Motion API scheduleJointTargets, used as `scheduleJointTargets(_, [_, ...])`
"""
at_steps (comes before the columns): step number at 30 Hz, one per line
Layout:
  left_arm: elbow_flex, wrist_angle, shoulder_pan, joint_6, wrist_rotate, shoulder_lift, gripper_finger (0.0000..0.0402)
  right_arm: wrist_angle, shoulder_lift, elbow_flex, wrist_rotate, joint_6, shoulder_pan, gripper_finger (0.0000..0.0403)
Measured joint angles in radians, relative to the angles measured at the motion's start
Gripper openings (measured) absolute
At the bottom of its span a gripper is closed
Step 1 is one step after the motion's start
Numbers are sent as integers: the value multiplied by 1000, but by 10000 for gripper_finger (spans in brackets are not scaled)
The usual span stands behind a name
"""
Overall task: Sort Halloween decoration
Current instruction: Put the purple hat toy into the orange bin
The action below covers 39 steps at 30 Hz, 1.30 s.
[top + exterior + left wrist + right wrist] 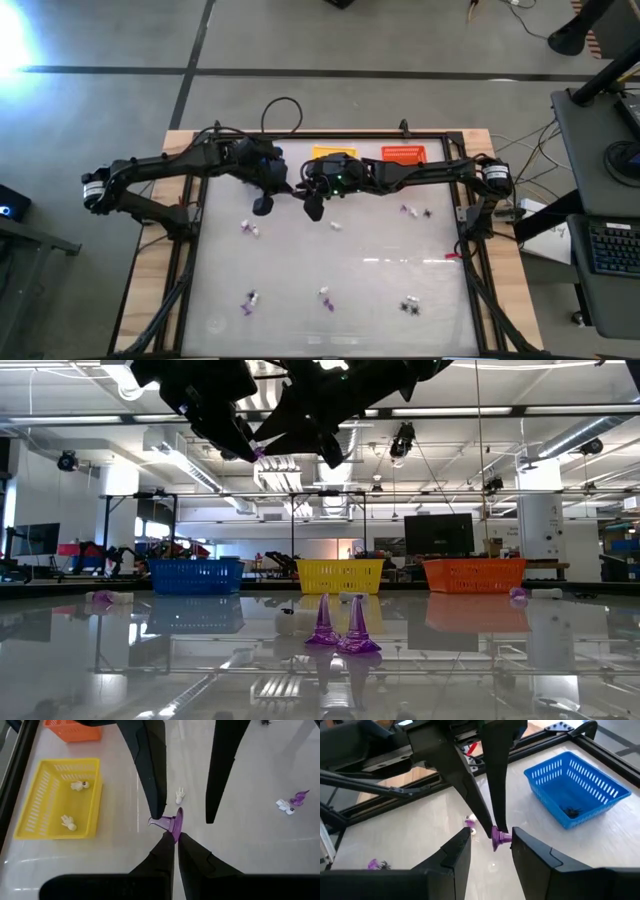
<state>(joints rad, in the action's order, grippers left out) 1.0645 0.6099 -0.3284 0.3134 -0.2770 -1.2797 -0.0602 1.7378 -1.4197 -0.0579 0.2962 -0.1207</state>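
1. Two claws meet above the counter's far middle: my left claw (172, 836) pinches a purple witch hat (172, 821) by its brim.
2. My right claw (491, 840) stands open around the hat's cone, not yet gripping.
3. I judge it light, rigid, slick plastic; the cone is the safest hold.

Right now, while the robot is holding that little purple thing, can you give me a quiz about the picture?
1. True or false: the left gripper is shut on the purple hat.
2. How many white trinkets lie in the yellow basket?
3. Which basket holds the black spider? A blue, B orange, C yellow.

Key: 1 true. 2 two. 3 A, the blue basket.
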Motion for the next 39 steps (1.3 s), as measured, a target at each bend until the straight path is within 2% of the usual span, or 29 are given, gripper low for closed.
scheduleJointTargets(8, [0,11,-4,0,4,0,0,-51,0,0,6,10,0,116])
scheduleJointTargets(24, [0,-1,-4,20,4,1,0,-28,0,0,32,20,0,55])
scheduleJointTargets(35, [0,-28,-4,19,2,1,0,-9,-1,0,35,35,0,45])
scheduleJointTargets(39, [0,-32,-4,16,0,1,0,-9,-2,0,39,38,0,16])
